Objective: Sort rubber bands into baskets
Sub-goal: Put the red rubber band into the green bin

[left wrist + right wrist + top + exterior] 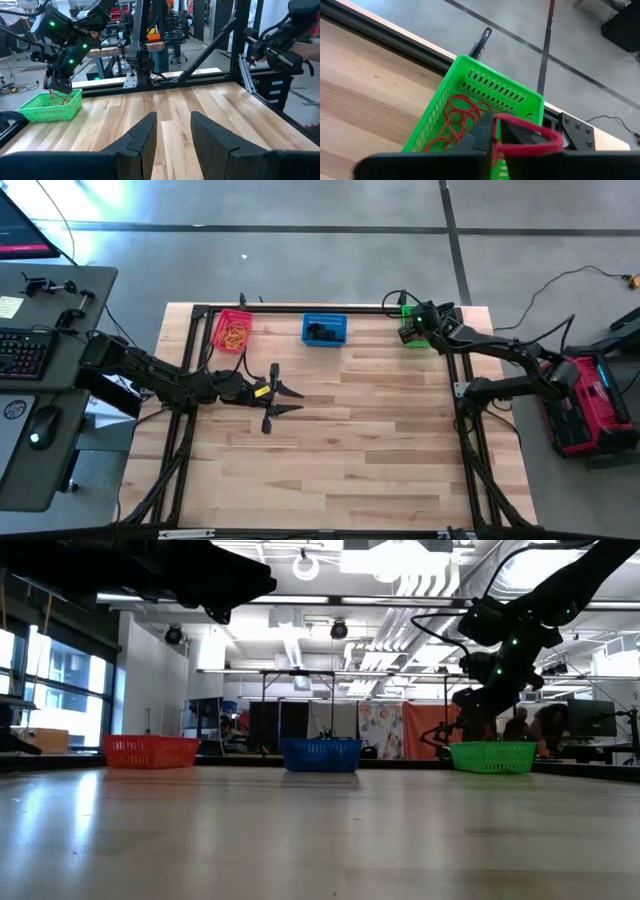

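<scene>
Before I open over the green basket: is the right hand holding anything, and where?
Yes. The right hand pinches a red rubber band at one end of its loop, above the green basket.

Red-pink rectangular plastic mesh basket (232, 330) with yellow-tan rubber loops (235, 334) far left, blue rectangular plastic mesh basket (324, 328) with black bands (322, 333) centre, green slotted plastic mesh basket (485, 110) with thin red-orange rubber loops (462, 117) far right, on pale striped wooden plank table (360, 440).

Three baskets: one red-pink (232, 330), one blue (324, 329), one green (485, 100).
</scene>
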### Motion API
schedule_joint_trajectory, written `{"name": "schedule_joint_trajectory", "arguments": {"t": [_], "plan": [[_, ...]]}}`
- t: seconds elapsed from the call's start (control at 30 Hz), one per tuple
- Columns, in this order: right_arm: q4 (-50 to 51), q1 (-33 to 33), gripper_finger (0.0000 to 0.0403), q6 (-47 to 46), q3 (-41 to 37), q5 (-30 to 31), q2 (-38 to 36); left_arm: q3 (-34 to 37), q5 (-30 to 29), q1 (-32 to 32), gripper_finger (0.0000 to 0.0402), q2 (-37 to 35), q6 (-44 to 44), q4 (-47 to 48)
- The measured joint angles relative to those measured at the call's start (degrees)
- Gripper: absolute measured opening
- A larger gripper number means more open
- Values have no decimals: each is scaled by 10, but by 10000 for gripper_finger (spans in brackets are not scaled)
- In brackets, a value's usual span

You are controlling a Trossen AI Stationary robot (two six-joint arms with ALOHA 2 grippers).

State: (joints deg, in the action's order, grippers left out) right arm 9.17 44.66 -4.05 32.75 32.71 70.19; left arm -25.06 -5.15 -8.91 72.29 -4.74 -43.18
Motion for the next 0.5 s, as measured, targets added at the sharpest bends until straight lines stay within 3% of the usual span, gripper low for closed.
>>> {"name": "schedule_joint_trajectory", "arguments": {"t": [0.3, 0.5], "plan": [[12, 0, 139, -36, 0, -16, 0, 0, 1, 0, 113, 0, 0, 0], [27, 8, 164, -65, 0, -30, 0, 0, 0, 0, 113, 0, 1, 0]]}}
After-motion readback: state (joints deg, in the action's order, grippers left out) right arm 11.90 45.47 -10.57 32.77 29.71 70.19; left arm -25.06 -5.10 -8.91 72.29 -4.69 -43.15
